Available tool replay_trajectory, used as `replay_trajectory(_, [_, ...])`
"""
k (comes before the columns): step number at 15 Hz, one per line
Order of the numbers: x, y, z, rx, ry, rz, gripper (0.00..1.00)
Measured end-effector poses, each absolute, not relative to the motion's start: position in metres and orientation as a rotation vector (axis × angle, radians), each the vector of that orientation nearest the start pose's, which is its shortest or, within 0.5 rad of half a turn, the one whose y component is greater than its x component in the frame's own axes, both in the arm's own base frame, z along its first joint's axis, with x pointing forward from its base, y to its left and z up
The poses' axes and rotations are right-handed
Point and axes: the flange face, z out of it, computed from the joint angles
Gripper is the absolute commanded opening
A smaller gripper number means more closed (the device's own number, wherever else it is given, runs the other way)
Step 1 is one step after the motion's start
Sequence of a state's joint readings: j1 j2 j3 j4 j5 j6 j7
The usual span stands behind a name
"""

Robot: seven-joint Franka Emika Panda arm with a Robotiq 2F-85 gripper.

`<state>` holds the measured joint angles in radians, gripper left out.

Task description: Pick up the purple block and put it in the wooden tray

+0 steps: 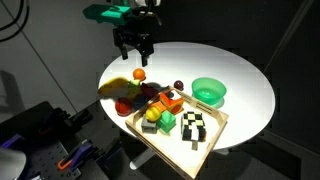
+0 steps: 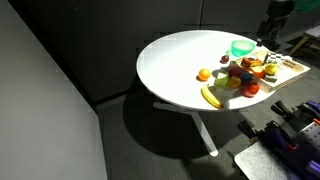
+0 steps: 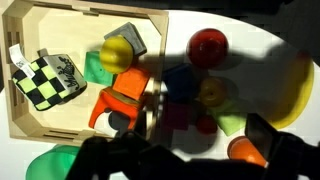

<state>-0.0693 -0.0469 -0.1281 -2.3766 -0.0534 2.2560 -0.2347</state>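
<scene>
In the wrist view the purple block (image 3: 178,114) lies in shadow on the white table, just right of the wooden tray (image 3: 35,122). A green cube (image 3: 233,121) and a small dark red ball (image 3: 208,125) lie beside it. The exterior views show it in the cluster of toys. The wooden tray (image 1: 214,136) holds a checkered object (image 3: 45,78), a yellow ball, a grey block and an orange piece. My gripper (image 1: 135,48) hangs high above the table's far side, open and empty. Its dark fingers (image 3: 185,152) frame the bottom of the wrist view.
A green bowl (image 1: 208,92) stands beside the tray and shows in both exterior views (image 2: 242,47). A banana (image 1: 115,87), an orange ball (image 1: 138,73), a red apple (image 3: 207,45) and a dark purple ball (image 1: 178,85) crowd around the block. The round table's edge (image 1: 255,125) is near the tray.
</scene>
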Motion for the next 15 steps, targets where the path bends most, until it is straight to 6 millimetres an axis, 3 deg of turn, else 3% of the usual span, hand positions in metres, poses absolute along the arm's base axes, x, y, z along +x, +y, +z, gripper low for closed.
replay_trajectory(15, [0.528,-0.098,0.352,-3.208,-0.082,0.037,1.00])
